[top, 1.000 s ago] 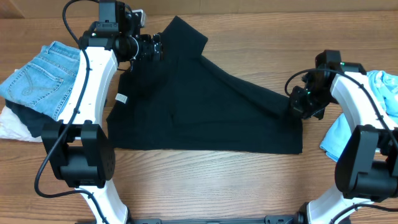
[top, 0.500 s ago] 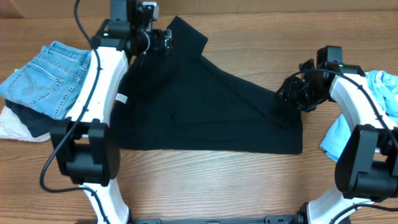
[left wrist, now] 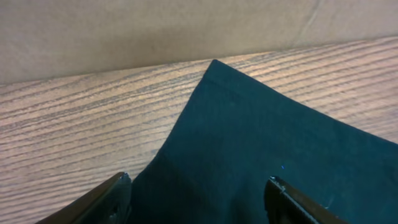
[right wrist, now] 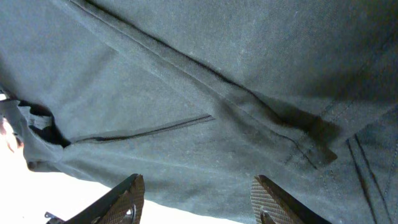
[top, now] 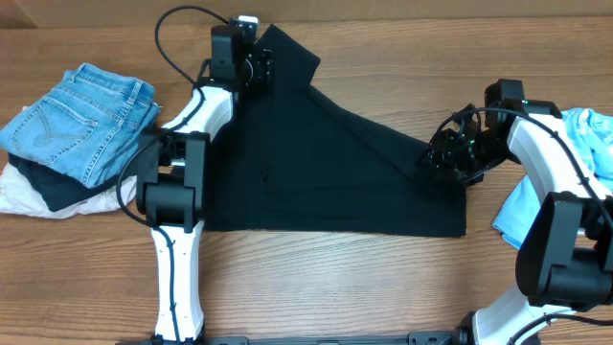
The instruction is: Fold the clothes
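One large plain black short-sleeved T-shirt (top: 316, 182) lies spread across the middle of the brown wood-grain table (top: 383, 287), already folded in half lengthwise, with one pointed corner reaching toward the far edge. Over the last second the left gripper (top: 254, 69) has swung rightward along the far side to that corner. Its fingers (left wrist: 106, 199) are spread wide with the fabric just ahead of them and nothing held. The right gripper (top: 442, 158) has slid leftward onto the shirt's right edge, its fingers (right wrist: 124, 199) also wide over a seam. The shirt's outline has not shifted, so both arms seem only positioned for the next pinch, and a first fold has already been made. Folded blue denim jeans (top: 81, 110) sit far left, and a light blue cloth (top: 589, 134) lies at the right.
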You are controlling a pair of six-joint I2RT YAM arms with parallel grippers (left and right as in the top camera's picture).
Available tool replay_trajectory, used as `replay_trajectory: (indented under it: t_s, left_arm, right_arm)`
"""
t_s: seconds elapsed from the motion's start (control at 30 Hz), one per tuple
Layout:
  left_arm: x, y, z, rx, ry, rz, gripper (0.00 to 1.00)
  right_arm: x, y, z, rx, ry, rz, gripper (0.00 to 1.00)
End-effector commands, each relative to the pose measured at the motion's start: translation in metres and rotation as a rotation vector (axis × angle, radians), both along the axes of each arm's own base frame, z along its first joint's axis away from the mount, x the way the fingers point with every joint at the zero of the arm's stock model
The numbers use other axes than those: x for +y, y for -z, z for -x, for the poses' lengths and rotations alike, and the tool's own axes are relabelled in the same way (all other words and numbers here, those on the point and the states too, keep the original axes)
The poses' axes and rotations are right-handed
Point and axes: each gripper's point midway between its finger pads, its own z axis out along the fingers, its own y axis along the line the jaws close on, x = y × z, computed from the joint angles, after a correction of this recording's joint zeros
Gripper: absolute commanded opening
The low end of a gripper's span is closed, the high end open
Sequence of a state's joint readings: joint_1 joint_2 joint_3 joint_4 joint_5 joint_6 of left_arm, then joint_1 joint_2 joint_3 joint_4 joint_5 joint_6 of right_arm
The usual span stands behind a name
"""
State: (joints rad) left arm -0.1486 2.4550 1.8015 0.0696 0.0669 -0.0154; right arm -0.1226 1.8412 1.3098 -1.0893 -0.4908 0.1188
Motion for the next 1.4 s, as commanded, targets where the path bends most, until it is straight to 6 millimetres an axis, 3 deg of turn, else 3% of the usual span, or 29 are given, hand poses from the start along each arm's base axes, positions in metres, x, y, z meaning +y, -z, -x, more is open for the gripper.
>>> replay_trajectory:
  t_s: [0.0,0.17,0.3,0.43,0.47,0.53,0.63,0.7,0.77,0.93,1.23,1.3,1.33,1.37]
  left_arm:
    - [0.000,0.030,0.001,0.029,-0.019,-0.046,0.71]
    - [-0.007,0.061,0.014,0.112,0.000,-0.058,0.66]
    - [-0.003,0.079,0.029,0.205,0.001,-0.073,0.51]
    - [-0.007,0.078,0.036,0.258,0.026,-0.058,0.04]
    - [-0.007,0.069,0.033,0.259,0.026,-0.058,0.04]
    - [-0.007,0.047,0.025,0.244,0.026,-0.057,0.04]
    - [-0.002,-0.019,0.002,0.172,0.016,-0.076,0.04]
    - [0.007,-0.053,-0.002,0.163,0.014,-0.107,0.04]
    - [0.020,-0.064,0.002,0.191,-0.019,-0.147,0.04]
    - [0.049,-0.055,0.030,0.344,-0.057,-0.220,0.09]
    - [0.054,-0.026,0.084,0.591,0.006,-0.282,0.21]
    - [0.049,-0.020,0.102,0.664,0.035,-0.260,0.36]
    - [0.049,-0.018,0.109,0.694,0.040,-0.262,0.48]
    - [0.050,-0.017,0.113,0.711,0.042,-0.264,0.68]
  right_arm:
    - [0.004,0.009,0.012,0.021,-0.021,-0.011,0.59]
    - [0.005,0.019,0.015,0.020,-0.017,-0.012,0.58]
    - [0.005,0.020,0.015,0.020,-0.017,-0.012,0.56]
    - [0.006,0.020,0.015,0.021,-0.017,-0.020,0.55]
    - [0.007,0.020,0.016,0.022,-0.017,-0.024,0.55]
    - [0.007,0.020,0.016,0.023,-0.017,-0.023,0.55]
    - [0.007,0.020,0.016,0.022,-0.017,-0.024,0.55]
    - [0.008,0.019,0.016,0.023,-0.017,-0.031,0.55]
    - [0.008,0.019,0.016,0.025,-0.017,-0.031,0.55]
    - [0.008,0.019,0.017,0.028,-0.017,-0.032,0.55]
    - [0.007,0.019,0.012,0.017,0.002,-0.029,0.55]
    - [0.007,0.019,0.011,0.011,0.003,-0.029,0.56]
    - [0.007,0.019,0.010,0.011,0.005,-0.029,0.56]
    - [0.007,0.019,0.010,0.011,0.005,-0.029,0.56]
